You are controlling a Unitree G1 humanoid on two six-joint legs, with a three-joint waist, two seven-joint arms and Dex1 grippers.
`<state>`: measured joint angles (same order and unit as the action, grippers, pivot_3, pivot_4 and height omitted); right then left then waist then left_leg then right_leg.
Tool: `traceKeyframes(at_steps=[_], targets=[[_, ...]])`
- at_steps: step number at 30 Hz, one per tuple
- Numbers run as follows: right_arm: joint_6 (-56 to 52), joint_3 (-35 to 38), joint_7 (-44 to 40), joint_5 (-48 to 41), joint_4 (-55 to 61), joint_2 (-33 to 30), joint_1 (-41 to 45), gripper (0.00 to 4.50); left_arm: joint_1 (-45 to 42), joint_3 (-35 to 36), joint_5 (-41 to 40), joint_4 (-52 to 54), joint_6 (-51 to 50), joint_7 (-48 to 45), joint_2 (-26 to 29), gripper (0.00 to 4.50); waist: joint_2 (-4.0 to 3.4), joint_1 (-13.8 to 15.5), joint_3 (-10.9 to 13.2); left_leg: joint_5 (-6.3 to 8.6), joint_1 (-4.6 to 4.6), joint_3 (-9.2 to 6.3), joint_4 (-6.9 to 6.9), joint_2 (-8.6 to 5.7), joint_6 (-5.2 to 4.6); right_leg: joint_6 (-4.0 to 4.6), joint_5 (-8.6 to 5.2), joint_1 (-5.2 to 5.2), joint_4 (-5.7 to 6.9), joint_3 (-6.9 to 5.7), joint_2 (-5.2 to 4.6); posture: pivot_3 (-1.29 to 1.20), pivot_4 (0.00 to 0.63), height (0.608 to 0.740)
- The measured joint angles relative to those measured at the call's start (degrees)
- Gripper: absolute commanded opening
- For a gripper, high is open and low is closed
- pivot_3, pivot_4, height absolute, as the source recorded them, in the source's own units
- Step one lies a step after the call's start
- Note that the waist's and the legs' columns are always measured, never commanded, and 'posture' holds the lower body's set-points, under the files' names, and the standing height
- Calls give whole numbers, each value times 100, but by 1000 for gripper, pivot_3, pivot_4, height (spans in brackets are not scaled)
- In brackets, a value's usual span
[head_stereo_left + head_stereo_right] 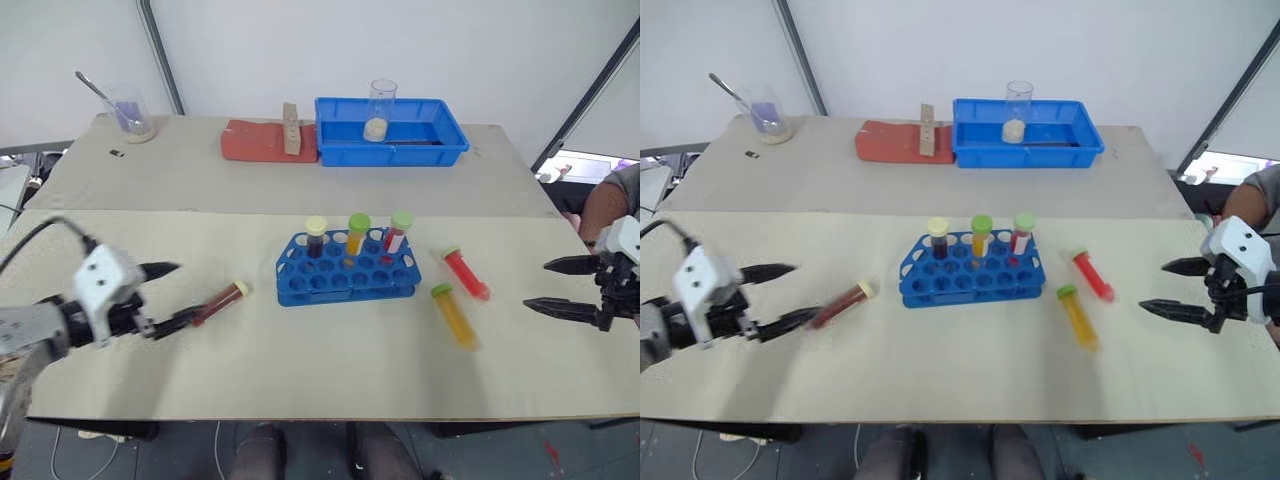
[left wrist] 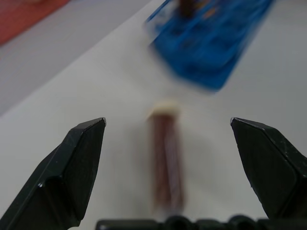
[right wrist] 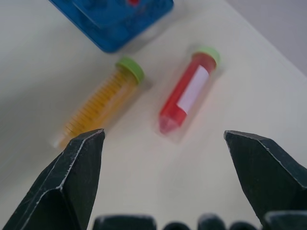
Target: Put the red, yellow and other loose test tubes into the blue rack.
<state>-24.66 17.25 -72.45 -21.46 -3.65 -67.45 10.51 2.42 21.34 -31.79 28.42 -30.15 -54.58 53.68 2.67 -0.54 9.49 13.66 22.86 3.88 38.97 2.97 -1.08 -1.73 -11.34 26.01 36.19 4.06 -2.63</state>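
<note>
tube, dark red [image 1: 220,302] | just ahead of open left pincer [image 1: 168,296]

Blue rack [image 1: 348,276] holds three upright tubes; red tube [image 1: 466,274], yellow tube [image 1: 454,316] and seemingly brown tube [image 1: 221,303] lie loose.

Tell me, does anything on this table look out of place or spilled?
Nothing is spilled. Three tubes lie loose on the table instead of standing in the blue rack: a dark red tube on its left, and a red tube and a yellow tube on its right.
</note>
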Motion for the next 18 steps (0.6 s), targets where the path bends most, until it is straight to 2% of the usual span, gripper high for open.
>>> traceKeyframes(at_steps=[3,7,10,15,18], targets=[[-557,-553,390,106,334,10,515,4395,-606,-705,-397,677,-316,-16,-1,4492,-3,-108,-2,0,-3,-2,-2,-1,-1,-29,20,2,1,11,12,0,150,729],[-1233,-1262,755,352,190,245,1389,4395,-1031,-1189,-571,820,-470,-50,-18,4492,-4,-188,-2,-1,-2,-12,-2,-2,-2,-32,26,6,4,10,20,0,150,729],[-1759,-2130,907,784,-518,739,2607,4395,-1508,-1618,-534,837,-408,-152,-89,4492,-5,-216,-1,-7,0,-17,2,-13,-11,-23,39,5,-8,17,20,0,150,729],[-1979,-3087,967,1460,-2044,1480,3915,4395,-1834,-2031,-417,824,-266,-174,-329,4492,-5,-196,-1,-10,12,-20,5,-16,-13,-31,51,5,-14,16,19,0,150,729],[-1879,-3500,887,1847,-3000,1820,4499,4395,-2008,-2129,-419,828,-268,-80,-489,4492,-5,-175,-1,-10,23,-28,4,-18,-13,-3,69,8,-18,14,20,0,150,729]])
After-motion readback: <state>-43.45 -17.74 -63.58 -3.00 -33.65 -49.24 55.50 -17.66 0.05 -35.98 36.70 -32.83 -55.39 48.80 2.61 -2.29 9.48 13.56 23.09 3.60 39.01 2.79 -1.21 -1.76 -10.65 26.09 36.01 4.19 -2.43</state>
